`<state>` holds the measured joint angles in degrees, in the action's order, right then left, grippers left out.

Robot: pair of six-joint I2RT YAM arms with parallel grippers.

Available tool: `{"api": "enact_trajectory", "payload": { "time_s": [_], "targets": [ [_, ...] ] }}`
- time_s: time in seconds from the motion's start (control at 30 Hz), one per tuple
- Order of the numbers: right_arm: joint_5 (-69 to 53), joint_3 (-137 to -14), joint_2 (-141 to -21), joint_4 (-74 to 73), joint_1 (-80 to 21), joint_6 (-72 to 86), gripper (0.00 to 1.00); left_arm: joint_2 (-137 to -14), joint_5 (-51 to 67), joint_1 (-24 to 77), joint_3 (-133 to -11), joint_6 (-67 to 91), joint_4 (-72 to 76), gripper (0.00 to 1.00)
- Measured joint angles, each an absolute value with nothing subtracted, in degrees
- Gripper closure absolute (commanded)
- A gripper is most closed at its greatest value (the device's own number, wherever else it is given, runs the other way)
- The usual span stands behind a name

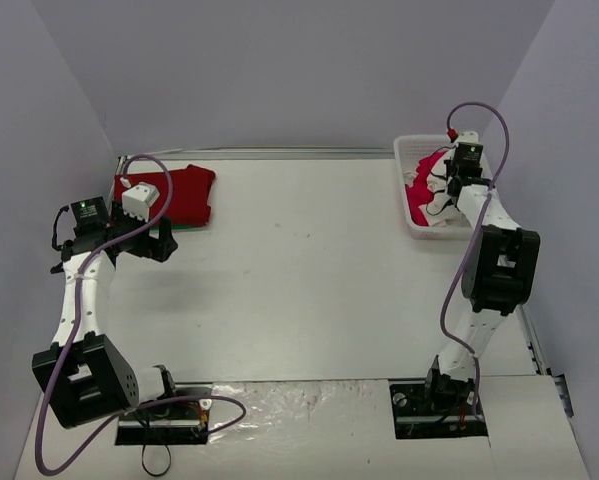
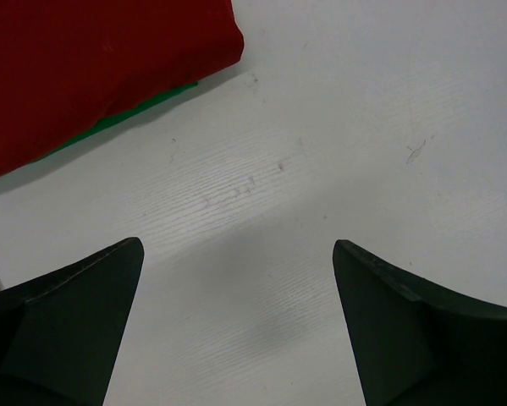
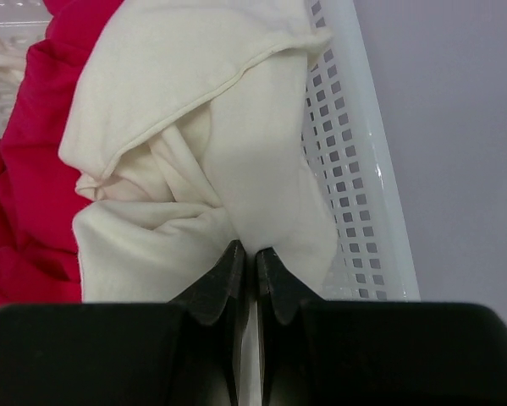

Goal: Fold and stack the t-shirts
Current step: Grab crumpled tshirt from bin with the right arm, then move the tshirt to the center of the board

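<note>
A folded red t-shirt (image 1: 179,195) lies at the table's far left, with a strip of green cloth showing under its edge (image 2: 143,106). My left gripper (image 1: 151,240) hovers open and empty just in front of it, over bare table (image 2: 236,254). My right gripper (image 3: 246,254) is in the white lattice basket (image 1: 411,225) at the far right, shut on a fold of the cream-white t-shirt (image 3: 194,127). A pinkish-red t-shirt (image 3: 33,169) lies crumpled beside and under the cream one; it also shows in the top view (image 1: 419,195).
The basket's perforated wall (image 3: 355,186) stands just right of my right gripper. Grey walls close in the table at the back and both sides. The arm bases and cables sit at the near edge.
</note>
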<state>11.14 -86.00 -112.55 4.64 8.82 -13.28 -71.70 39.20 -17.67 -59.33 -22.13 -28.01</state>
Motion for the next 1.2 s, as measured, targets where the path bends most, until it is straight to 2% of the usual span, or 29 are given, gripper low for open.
{"api": "enact_trajectory", "payload": {
  "time_s": [0.3, 0.53, 0.9, 1.2],
  "targets": [
    [14.9, -76.1, -102.4, 6.5, 3.9, -17.5, 1.00, -71.5, 39.6, -17.6, -59.3, -22.1, -28.1, 0.06],
    [17.5, -74.5, -92.3, 4.7, -0.2, -19.6, 1.00, -71.0, 40.3, -17.6, -59.2, -22.1, -28.1, 0.06],
    [11.4, -96.0, -84.9, -10.7, -6.4, -17.6, 1.00, -70.5, 40.7, -17.6, -59.2, -22.1, -28.4, 0.06],
    [3.6, -98.1, -81.8, -16.4, -22.6, -17.5, 1.00, -70.1, 40.6, -17.6, -59.2, -22.1, -28.4, 0.06]
  ]
}}
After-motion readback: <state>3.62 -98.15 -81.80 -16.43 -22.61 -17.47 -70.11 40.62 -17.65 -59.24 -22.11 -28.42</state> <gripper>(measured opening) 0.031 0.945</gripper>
